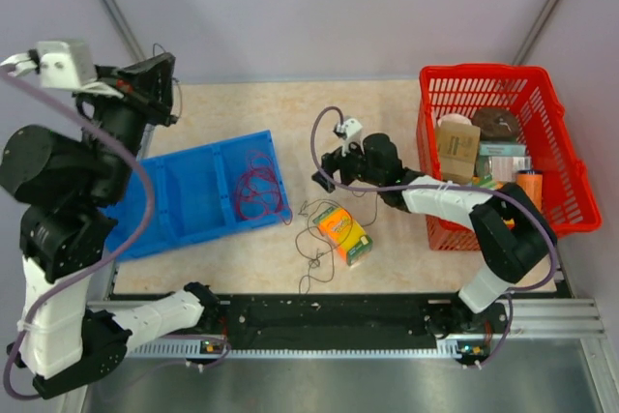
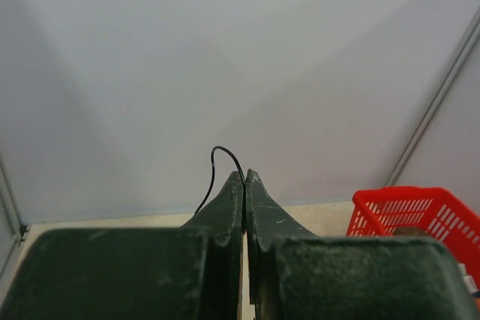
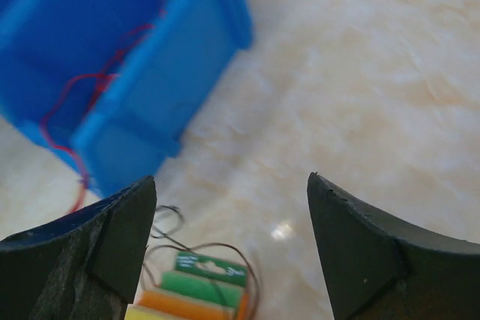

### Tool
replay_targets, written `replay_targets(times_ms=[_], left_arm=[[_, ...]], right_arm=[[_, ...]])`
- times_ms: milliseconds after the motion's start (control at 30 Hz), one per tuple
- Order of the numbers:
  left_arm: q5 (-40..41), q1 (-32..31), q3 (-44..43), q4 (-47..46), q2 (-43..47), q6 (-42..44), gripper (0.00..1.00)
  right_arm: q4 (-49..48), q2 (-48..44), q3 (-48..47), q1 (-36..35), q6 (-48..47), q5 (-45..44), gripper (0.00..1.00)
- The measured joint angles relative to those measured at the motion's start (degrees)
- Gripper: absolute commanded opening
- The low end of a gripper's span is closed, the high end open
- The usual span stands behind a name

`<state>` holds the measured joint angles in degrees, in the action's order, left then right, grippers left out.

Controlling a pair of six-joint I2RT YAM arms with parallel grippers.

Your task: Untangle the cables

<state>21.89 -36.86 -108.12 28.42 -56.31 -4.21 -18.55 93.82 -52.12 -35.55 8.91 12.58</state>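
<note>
Cables (image 1: 253, 186) lie in three places. My left hand (image 2: 244, 179), high up at the far left, has its fingers pressed together on a thin black cable (image 2: 216, 157) that arcs out from the tips. My right hand (image 3: 231, 179) hangs low over the counter (image 1: 406, 113), fingers wide apart with nothing between them. Just toward me from it, dark loops (image 3: 171, 219) straggle around a small box (image 1: 343, 232), strung mostly near to far; the right hand is much the nearer to them. A red cable (image 1: 257, 191) sits coiled in the blue bin (image 1: 184, 202), to that hand's left. The box's green label (image 3: 204, 273) carries print too blurred to read.
</note>
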Motion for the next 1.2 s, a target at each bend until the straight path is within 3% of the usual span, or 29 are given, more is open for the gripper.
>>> replay_targets(times_ms=[167,367,767,1100,1200], left_arm=[[4.5,0.0,3.2,2.3,-0.9,1.3,0.00],[13.2,0.0,10.0,2.1,1.4,5.1,0.00],[28.9,0.6,13.9,-0.7,-1.5,6.5,0.00],[20.5,16.3,25.9,4.7,-1.9,-7.8,0.00],[17.8,17.6,28.1,5.7,-2.4,-9.8,0.00]], right_arm=[[-6.3,-1.2,-0.1,-4.0,-1.1,4.7,0.80],[-6.2,-1.2,0.0,-2.9,-1.3,1.8,0.80],[-5.9,-1.2,0.0,-1.7,-0.8,-1.5,0.79],[-5.9,-1.2,0.0,-1.7,-0.8,-2.5,0.79],[-5.9,-1.2,0.0,-1.7,-0.8,-2.7,0.79]])
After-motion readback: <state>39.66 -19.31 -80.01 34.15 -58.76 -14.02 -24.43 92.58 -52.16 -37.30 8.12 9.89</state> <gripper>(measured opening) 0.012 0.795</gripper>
